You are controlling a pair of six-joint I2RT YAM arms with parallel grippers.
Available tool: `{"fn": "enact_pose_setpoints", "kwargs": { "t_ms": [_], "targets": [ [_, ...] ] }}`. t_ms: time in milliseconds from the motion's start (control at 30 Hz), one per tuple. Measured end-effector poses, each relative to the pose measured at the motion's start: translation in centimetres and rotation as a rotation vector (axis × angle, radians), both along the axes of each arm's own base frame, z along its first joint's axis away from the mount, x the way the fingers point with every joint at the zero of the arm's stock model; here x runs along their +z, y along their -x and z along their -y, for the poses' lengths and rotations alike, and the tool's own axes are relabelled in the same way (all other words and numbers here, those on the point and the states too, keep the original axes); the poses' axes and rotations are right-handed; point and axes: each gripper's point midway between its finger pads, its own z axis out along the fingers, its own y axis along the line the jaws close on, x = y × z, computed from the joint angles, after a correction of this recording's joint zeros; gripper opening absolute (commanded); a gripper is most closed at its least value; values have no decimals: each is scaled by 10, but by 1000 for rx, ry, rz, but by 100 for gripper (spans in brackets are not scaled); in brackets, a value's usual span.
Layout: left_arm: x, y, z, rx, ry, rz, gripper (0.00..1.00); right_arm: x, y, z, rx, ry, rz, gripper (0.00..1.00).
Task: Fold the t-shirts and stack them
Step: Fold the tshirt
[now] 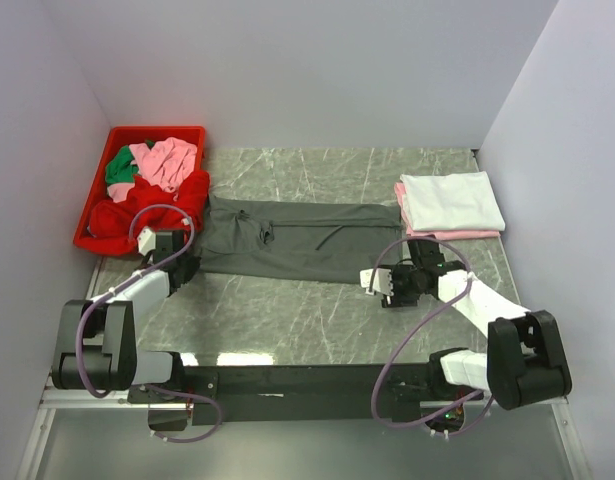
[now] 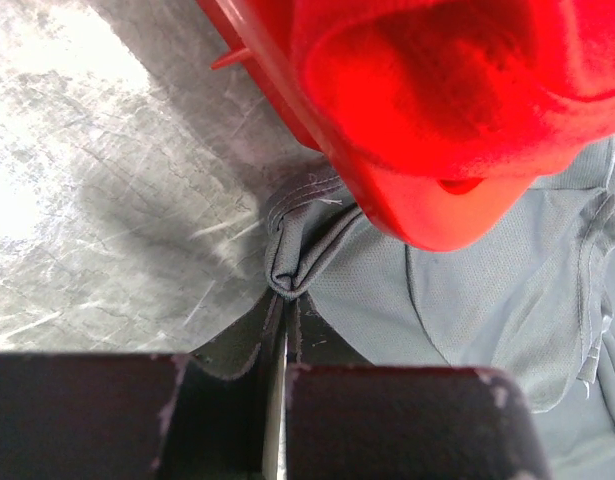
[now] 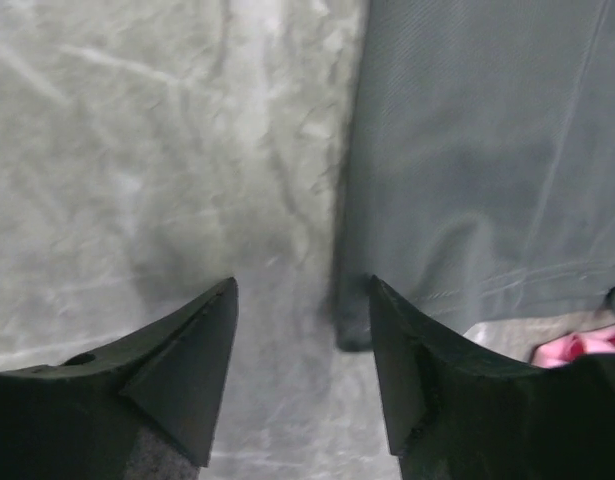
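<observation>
**Top view:** white t-shirt [image 1: 452, 198] over pink t-shirt [image 1: 457, 235] lie folded and stacked beyond the right pincer [image 1: 379, 285]. Unfolded t-shirts [image 1: 137, 215] fill the red bin [image 1: 157, 129] beyond the left pincer [image 1: 190, 262]. The dark grey t-shirt [image 1: 297, 238] lies flat between both pincers, which we judge mid-fold.

**Left wrist:** the pincer is clamped on the bunched grey hem.

**Right wrist:** the jaws stand wide, with the grey corner between them.

Bright, even light (soft-focus wrist foregrounds)

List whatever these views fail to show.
- Top view: how many shirts fill the bin; they are heaped together.
- Top view: pink shirt, all but an edge under the white shirt.
- Top view: left tool's grip, too small and dark.
- Right wrist view: grey shirt, mostly cut off by the frame.
</observation>
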Motion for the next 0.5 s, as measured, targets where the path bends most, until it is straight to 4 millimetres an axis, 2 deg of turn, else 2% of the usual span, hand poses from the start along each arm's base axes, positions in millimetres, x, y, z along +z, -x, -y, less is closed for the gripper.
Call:
{"fn": "enact_pose_setpoints", "kwargs": {
  "t_ms": [67,167,233,267,300,367,500],
  "targets": [
    [1,0,1,-9,0,3,5,-1,-6,-5,4,10,15,59],
    [6,-1,2,-18,0,19,5,-2,-19,-8,-13,25,49,50],
    [9,-2,2,-24,3,26,4,-3,-28,-9,-26,39,72,36],
    [10,-2,3,-27,6,29,4,-5,-31,-8,-35,49,74,23],
    [10,-2,4,-31,10,29,4,-6,-34,-7,-38,56,82,16],
    [11,0,6,-38,18,28,2,-9,-34,-4,-56,73,77,0],
    [15,3,11,-56,40,32,1,-8,-33,-1,-73,83,74,0]
  ]
}}
